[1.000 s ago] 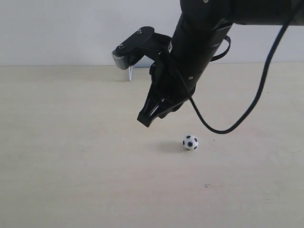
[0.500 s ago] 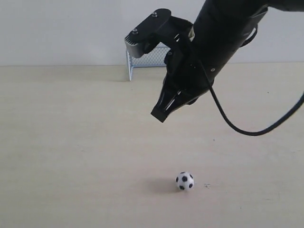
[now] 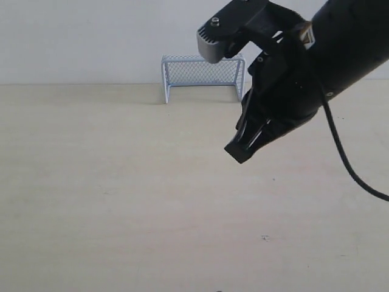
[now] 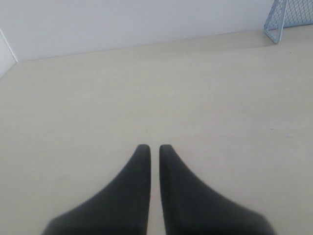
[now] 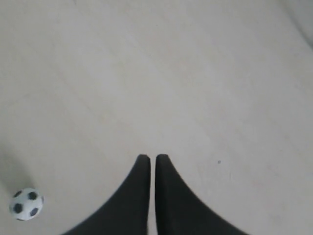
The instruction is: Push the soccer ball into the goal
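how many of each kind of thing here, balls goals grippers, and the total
soccer ball: 1
goal: 1
grippers: 2, the left gripper and the right gripper
total: 4

Goal (image 3: 193, 73) top corner behind right arm (image 3: 340, 55)

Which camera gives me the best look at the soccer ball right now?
Right wrist view: the soccer ball sits whole on the table, apart from the shut right gripper. The left wrist view shows none; the exterior view, nothing recognisable.
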`<act>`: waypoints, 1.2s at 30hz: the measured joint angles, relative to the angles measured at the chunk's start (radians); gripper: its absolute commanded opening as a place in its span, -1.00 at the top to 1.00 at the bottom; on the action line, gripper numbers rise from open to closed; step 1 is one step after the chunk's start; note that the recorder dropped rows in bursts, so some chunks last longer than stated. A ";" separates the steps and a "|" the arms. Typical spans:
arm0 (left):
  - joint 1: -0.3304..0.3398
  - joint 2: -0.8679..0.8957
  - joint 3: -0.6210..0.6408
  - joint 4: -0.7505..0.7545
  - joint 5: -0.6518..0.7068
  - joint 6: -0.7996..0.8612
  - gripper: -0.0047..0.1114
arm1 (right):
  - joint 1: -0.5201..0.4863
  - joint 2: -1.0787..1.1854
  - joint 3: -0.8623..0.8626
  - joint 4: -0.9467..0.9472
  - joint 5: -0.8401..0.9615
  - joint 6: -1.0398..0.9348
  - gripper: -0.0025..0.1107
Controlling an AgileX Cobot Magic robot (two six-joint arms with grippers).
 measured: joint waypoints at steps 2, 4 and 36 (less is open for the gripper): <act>0.000 0.000 0.000 0.000 0.000 0.000 0.81 | 0.000 -0.028 0.021 0.000 -0.002 0.008 0.96; 0.000 0.000 0.000 0.000 0.000 0.000 0.81 | 0.000 -0.060 0.043 0.000 -0.003 0.019 0.96; 0.000 0.000 0.000 0.000 0.000 0.000 0.81 | 0.000 -0.371 0.253 0.000 -0.018 0.148 0.96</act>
